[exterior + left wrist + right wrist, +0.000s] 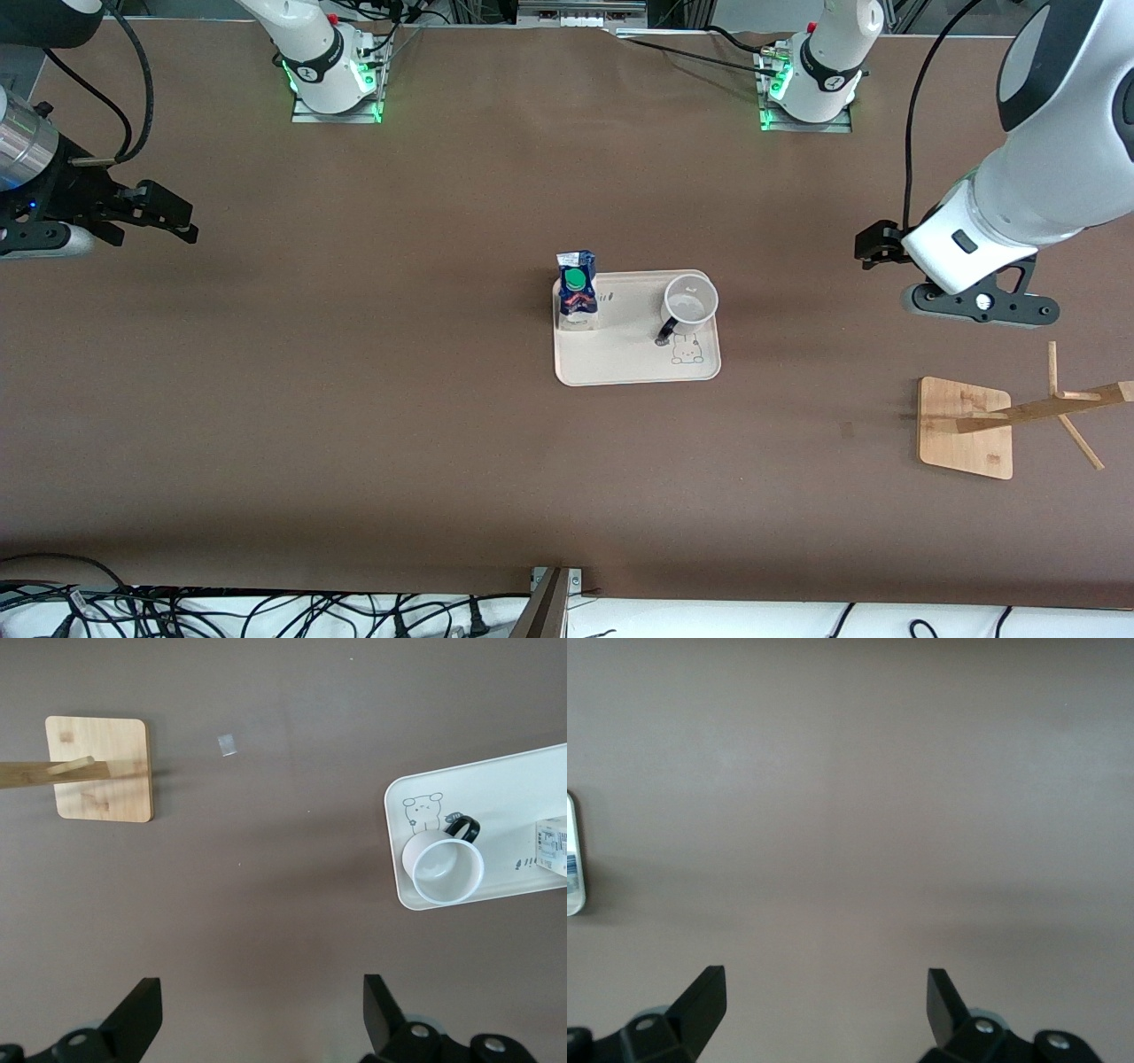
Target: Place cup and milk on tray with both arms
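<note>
The cream tray [620,359] lies at the table's middle. The milk [578,292] stands upright on it at the corner toward the right arm's end. The cup [689,301] stands upright on the tray toward the left arm's end, its handle pointing toward the table's front edge and the right arm's end. My left gripper [875,244] is open and empty over bare table, off the tray toward the left arm's end. My right gripper [177,221] is open and empty over bare table toward the right arm's end. The left wrist view shows its gripper [261,1010], the cup [443,870], the tray [496,788] and part of the milk [554,843]. The right wrist view shows its gripper [824,1001] and the tray's edge [574,890].
A bamboo stand with a square base [966,427] and slanting pegs stands toward the left arm's end, nearer the front camera than the left gripper; it also shows in the left wrist view [102,771]. Cables run along the table's front edge.
</note>
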